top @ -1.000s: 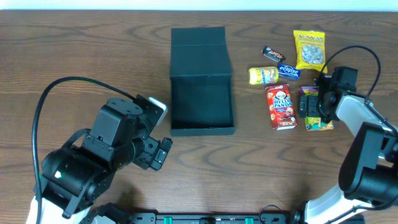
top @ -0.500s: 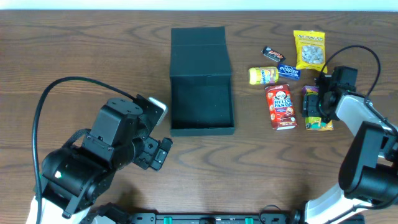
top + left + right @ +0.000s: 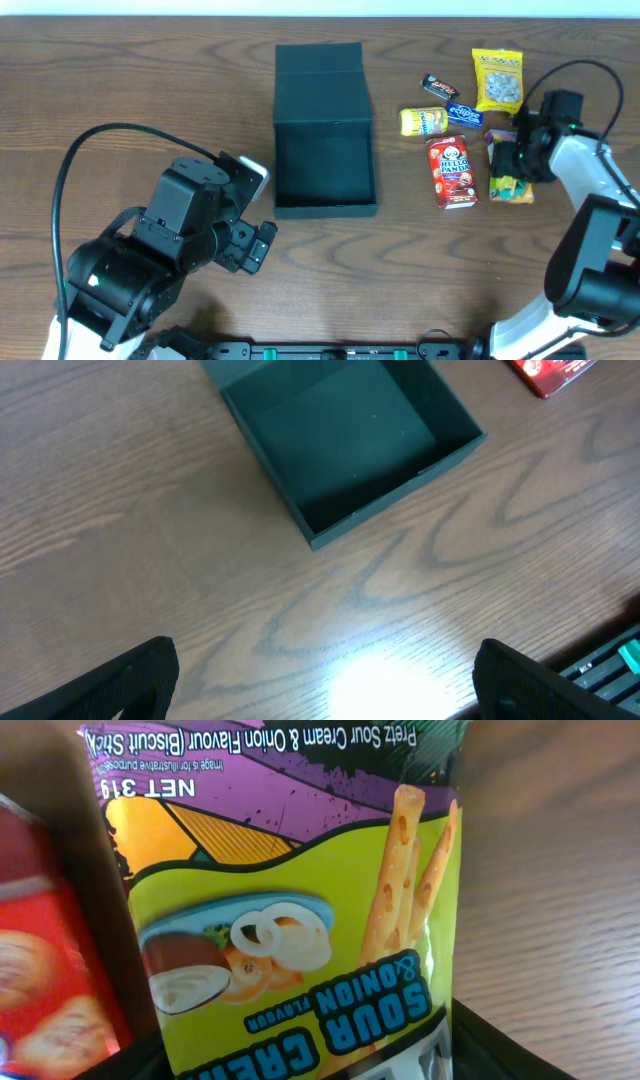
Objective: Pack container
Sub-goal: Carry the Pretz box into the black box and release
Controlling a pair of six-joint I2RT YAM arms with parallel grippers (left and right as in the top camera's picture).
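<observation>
Pinching green snack packet in right gripper, forearm angling in from right edge of table. Holding left gripper just short of dark green box, jaws spread wide.

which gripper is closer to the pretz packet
Right. The right gripper is directly over the Pretz packet; the left gripper is far off, on the other side of the dark green box.

Colours on the brown, wood-grained table
The container was plain matte dark green. The Pretz packet was lime green with purple stripes, a yellow patch and teal lettering; the panda box was red and the nut bag yellow.
</observation>
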